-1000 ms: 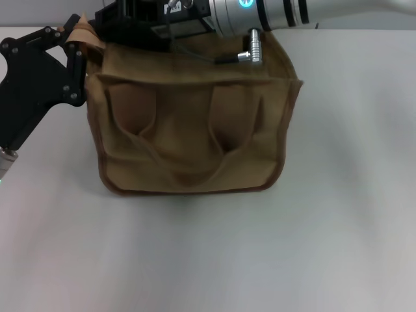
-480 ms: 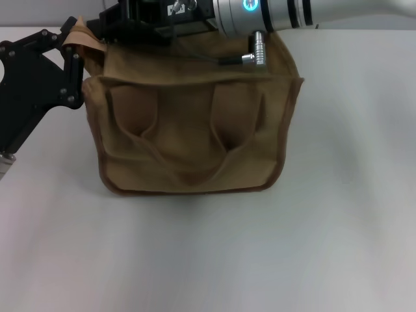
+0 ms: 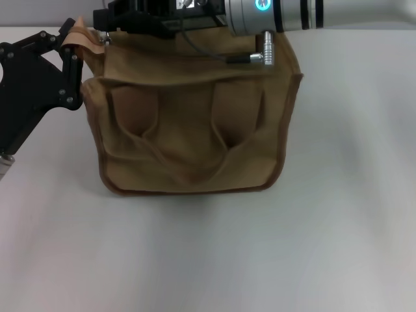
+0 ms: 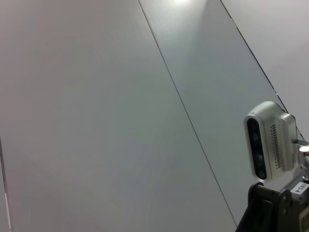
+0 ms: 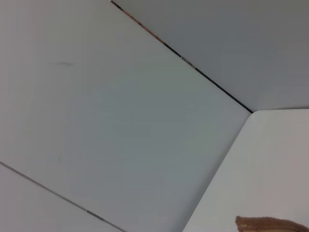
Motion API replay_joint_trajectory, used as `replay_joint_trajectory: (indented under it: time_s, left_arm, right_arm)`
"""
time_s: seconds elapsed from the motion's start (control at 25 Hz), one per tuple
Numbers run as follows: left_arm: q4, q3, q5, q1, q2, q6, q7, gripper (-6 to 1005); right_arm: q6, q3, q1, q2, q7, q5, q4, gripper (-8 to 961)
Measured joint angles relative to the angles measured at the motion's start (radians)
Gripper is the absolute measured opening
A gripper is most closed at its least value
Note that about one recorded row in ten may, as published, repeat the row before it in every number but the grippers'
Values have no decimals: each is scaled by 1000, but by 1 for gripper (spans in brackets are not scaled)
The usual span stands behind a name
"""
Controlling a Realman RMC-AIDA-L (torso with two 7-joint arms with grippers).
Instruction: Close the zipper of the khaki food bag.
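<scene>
The khaki food bag (image 3: 192,140) stands upright in the middle of the head view, front pocket and two looped handles facing me. My left gripper (image 3: 75,40) is at the bag's top left corner, shut on a tan fabric tab (image 3: 83,34) at that end. My right arm reaches in from the top right and its gripper (image 3: 112,26) sits low over the left end of the bag's top seam. The arm covers the zipper line, and I cannot make out the pull tab. A strip of tan fabric (image 5: 270,224) shows in the right wrist view.
The bag rests on a white table (image 3: 214,253). A silver cable plug (image 3: 266,47) on the right arm hangs over the bag's top right. The left wrist view shows wall panels and the right arm's camera housing (image 4: 266,143).
My right arm has shifted a little to the right along the bag's top. My left gripper has stayed at the top left corner, holding the tab.
</scene>
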Motion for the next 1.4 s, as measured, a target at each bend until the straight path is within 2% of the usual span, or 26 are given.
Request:
replay_joint_trajectory:
  time_s: [0.28, 0.56, 0.84, 1.16, 1.24, 1.4]
  left_arm:
    - [-2, 0, 0, 3, 0, -2, -2, 47]
    - [-2, -29, 0, 22, 0, -5, -7, 49]
    - [-1, -38, 0, 35, 2, -5, -10, 50]
    - [-3, -40, -1, 46, 2, -10, -11, 53]
    - [-3, -40, -1, 48, 1, -11, -11, 53]
    - [-3, -40, -1, 49, 2, -11, -11, 54]
  right_arm:
    - [-17, 6, -25, 0, -35, 15, -1, 14]
    - [-46, -2, -104, 0, -169, 104, -27, 11]
    - [-58, 0, -128, 0, -244, 136, -27, 10]
    - [-66, 3, -189, -3, -325, 188, -31, 6]
    - [-81, 2, -224, -4, -352, 226, -40, 1]
    - [-129, 0, -236, -9, -357, 260, -42, 0]
